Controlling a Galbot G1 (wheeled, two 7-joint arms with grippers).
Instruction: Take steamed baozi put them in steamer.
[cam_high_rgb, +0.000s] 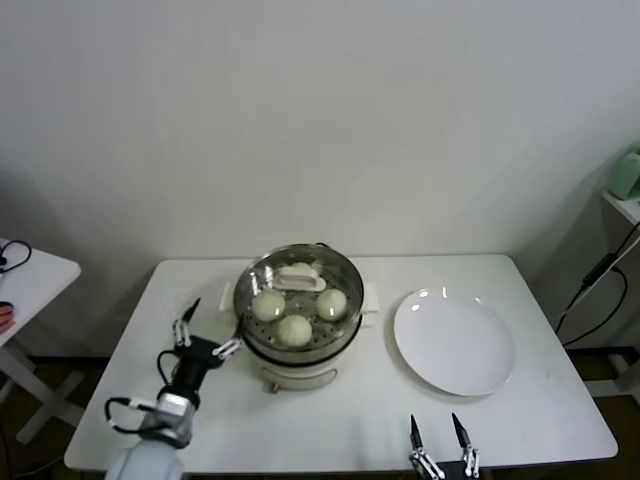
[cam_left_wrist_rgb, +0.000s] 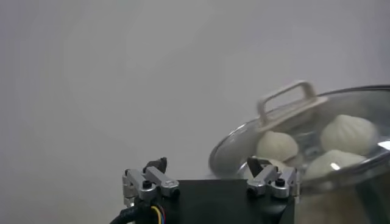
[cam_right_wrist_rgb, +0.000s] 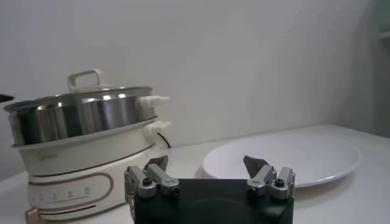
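The left end effector (cam_high_rgb: 204, 327) has a black body, silver metal finger mounts with dark screws, and black pointed tips. A black cable loops beside its grey wrist; coloured wires show near the mount. The right end effector (cam_high_rgb: 441, 441) has matching silver mounts and black tips.

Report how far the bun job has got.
Looks done: buns sit inside the steamer under the glass lid, and the plate is bare. Nothing is in hand: left gripper open beside the steamer, right gripper open at the table's near edge. Nothing visibly left.
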